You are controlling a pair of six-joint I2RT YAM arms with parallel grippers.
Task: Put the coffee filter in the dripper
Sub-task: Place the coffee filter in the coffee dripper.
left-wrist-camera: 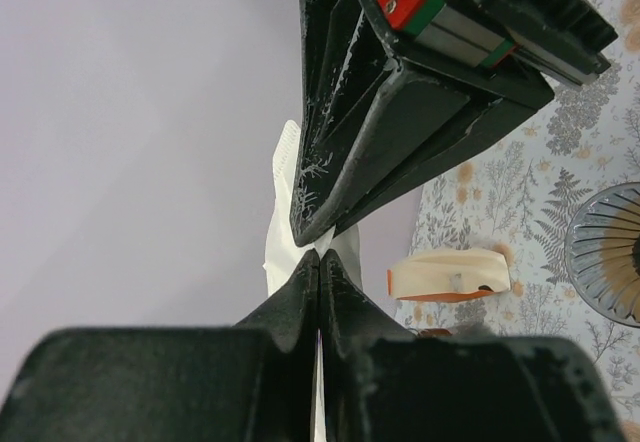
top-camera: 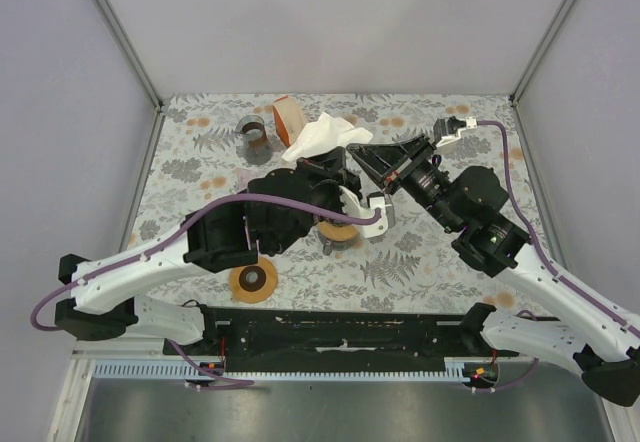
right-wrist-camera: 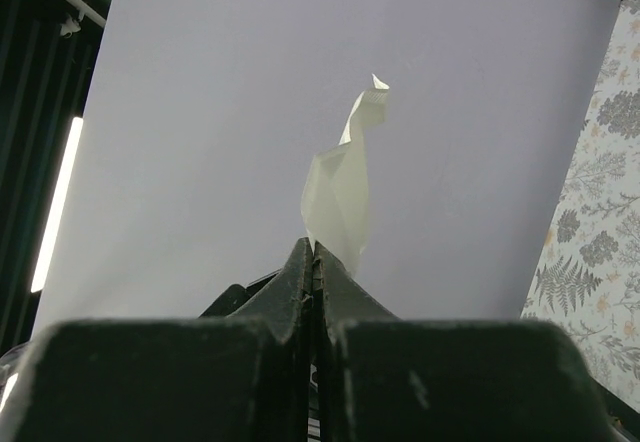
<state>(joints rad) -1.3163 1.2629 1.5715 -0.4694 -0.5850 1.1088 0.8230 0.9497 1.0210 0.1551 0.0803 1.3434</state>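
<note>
The white paper coffee filter (top-camera: 318,137) is held in the air over the back middle of the table, crumpled and sticking out toward the back. My left gripper (top-camera: 336,162) is shut on its near edge; in the left wrist view the jaws (left-wrist-camera: 320,255) pinch the filter (left-wrist-camera: 283,212) with paper showing between them. My right gripper (top-camera: 352,149) is shut on the same filter, tip to tip with the left one; in the right wrist view the filter (right-wrist-camera: 342,187) sticks out from the closed jaws (right-wrist-camera: 314,245). The grey ribbed dripper (top-camera: 252,134) stands on the table at the back left, apart from the filter, and also shows in the left wrist view (left-wrist-camera: 606,252).
A cream, orange-rimmed piece (top-camera: 290,118) lies next to the dripper, also in the left wrist view (left-wrist-camera: 450,274). A brown round object (top-camera: 338,230) sits under the left wrist. A wooden disc (top-camera: 253,281) lies near the front. Grey walls enclose the flowered table (top-camera: 440,252).
</note>
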